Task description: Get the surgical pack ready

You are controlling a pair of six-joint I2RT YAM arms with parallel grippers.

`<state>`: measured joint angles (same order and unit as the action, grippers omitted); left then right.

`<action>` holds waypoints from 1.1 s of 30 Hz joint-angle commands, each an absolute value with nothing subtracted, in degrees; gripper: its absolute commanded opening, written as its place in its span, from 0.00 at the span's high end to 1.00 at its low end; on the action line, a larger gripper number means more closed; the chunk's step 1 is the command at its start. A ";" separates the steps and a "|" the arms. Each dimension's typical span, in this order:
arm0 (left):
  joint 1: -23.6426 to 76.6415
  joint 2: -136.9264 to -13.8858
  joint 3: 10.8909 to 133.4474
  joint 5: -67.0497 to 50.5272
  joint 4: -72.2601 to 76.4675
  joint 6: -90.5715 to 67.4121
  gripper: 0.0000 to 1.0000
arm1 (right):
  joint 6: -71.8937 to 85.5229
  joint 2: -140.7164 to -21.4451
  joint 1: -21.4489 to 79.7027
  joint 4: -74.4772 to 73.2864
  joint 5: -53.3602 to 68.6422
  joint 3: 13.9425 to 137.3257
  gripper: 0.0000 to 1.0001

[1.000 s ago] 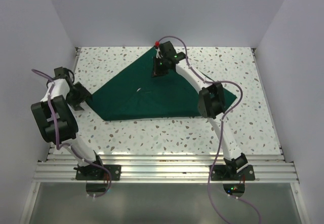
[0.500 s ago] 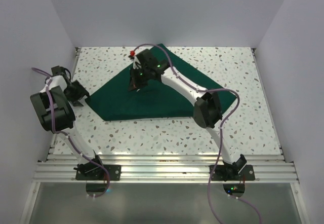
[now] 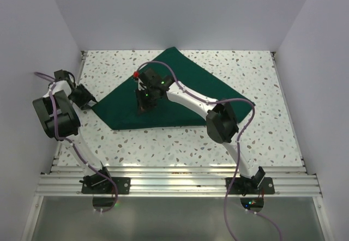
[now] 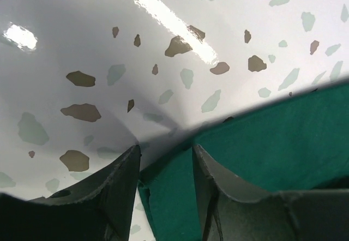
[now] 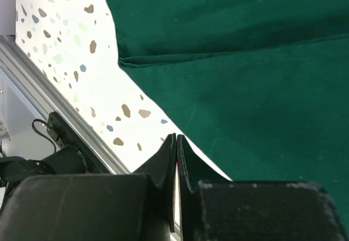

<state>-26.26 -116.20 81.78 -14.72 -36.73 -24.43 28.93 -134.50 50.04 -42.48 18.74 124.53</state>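
The left gripper [image 4: 166,149] stood with its fingers [image 4: 120,181] spread, a clear gap between them. A corner of the surgical pack [image 4: 283,143] lay in that gap and ran off to the right of the fingers. Shadow hid whether either pad touched the cloth. From above, this gripper [image 3: 90,100] sat at the pack's left corner, its tips in view.

The right gripper [image 5: 175,137] had its fingers pressed together, with no green cloth visible between them. The surgical pack [image 5: 245,61] spread ahead of it and to its right as a dark green sheet, with a folded edge crossing beyond the fingertips. Speckled table [image 5: 65,44] showed to its left. In the top view, the right gripper [image 3: 143,107] pointed down over the pack [image 3: 122,110]. Whether its tips touched the cloth could not be made out. The right arm covered part of the sheet.
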 commanded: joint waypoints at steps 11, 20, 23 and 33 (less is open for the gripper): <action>-26.54 -112.77 77.44 -14.51 -37.17 -24.61 0.54 | 29.44 -134.47 50.45 -42.45 17.49 124.98 1.00; -26.54 -111.71 76.47 -9.76 -38.76 -24.00 0.56 | 29.53 -134.82 50.45 -41.48 18.63 124.54 1.00; -26.54 -112.85 76.99 -9.75 -38.50 -23.91 0.60 | 29.53 -134.91 50.45 -41.75 18.72 124.37 1.00; -26.37 -112.07 78.05 -11.86 -38.76 -24.96 1.00 | 29.97 -136.14 51.50 -43.51 16.96 123.40 1.00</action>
<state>-26.33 -113.25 77.65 -11.77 -37.76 -24.91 29.23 -135.20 50.94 -42.83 18.46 123.50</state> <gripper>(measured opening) 0.018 0.010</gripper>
